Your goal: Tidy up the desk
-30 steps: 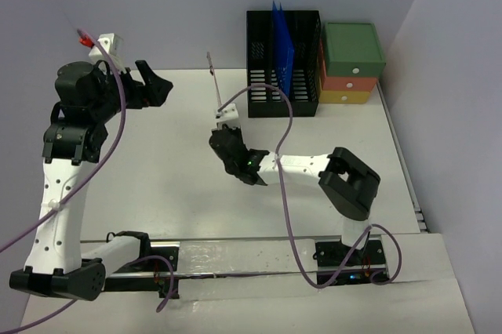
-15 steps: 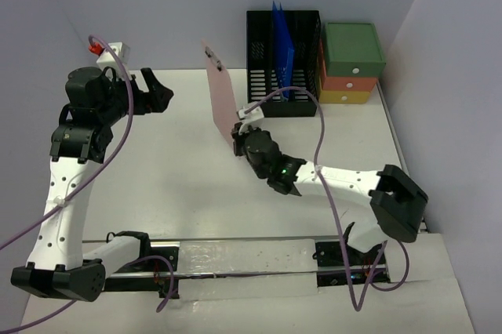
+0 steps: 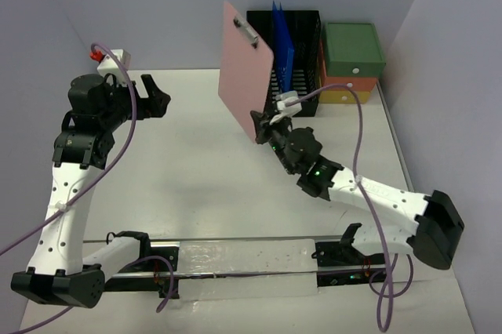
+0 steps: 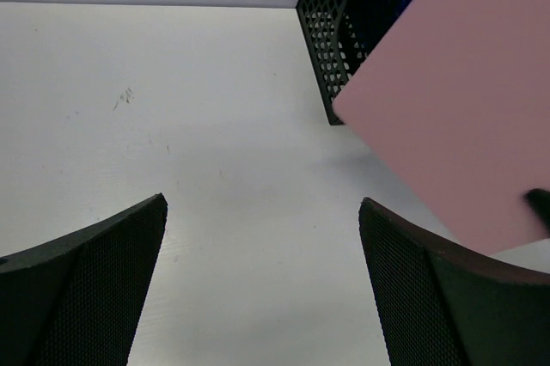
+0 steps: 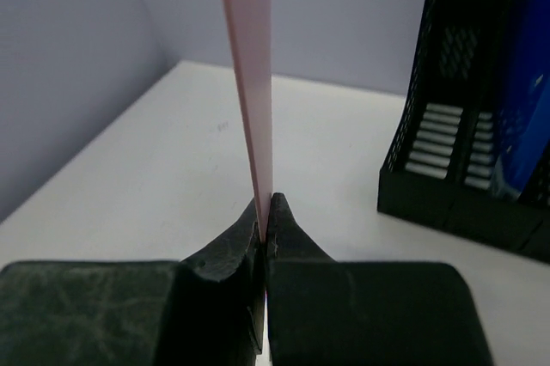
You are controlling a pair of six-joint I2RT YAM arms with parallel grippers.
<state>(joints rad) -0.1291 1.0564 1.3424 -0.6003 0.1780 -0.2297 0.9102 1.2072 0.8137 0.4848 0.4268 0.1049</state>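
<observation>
A pink clipboard (image 3: 245,66) with a metal clip at its top hangs upright in the air above the white desk (image 3: 188,169), just left of the black file rack (image 3: 298,83). My right gripper (image 3: 259,128) is shut on its lower edge; in the right wrist view the board (image 5: 247,74) runs edge-on up from the closed fingertips (image 5: 265,211). My left gripper (image 3: 155,92) stands open at the back left, well apart from the board, nothing between its fingers (image 4: 103,263). Its wrist view shows the pink board (image 4: 464,117) at the right and bare desk (image 4: 215,125) below.
The black slotted file rack holds a blue folder (image 3: 282,44) at the back. A green, orange and yellow drawer unit (image 3: 351,63) stands right of it. A metal rail (image 3: 235,259) runs along the near edge. Walls close the back and right sides.
My right arm has swung right and stretched toward the back, lifting the pink clipboard higher and closer to the file rack, turning its face more to the camera. The left arm barely shifted.
</observation>
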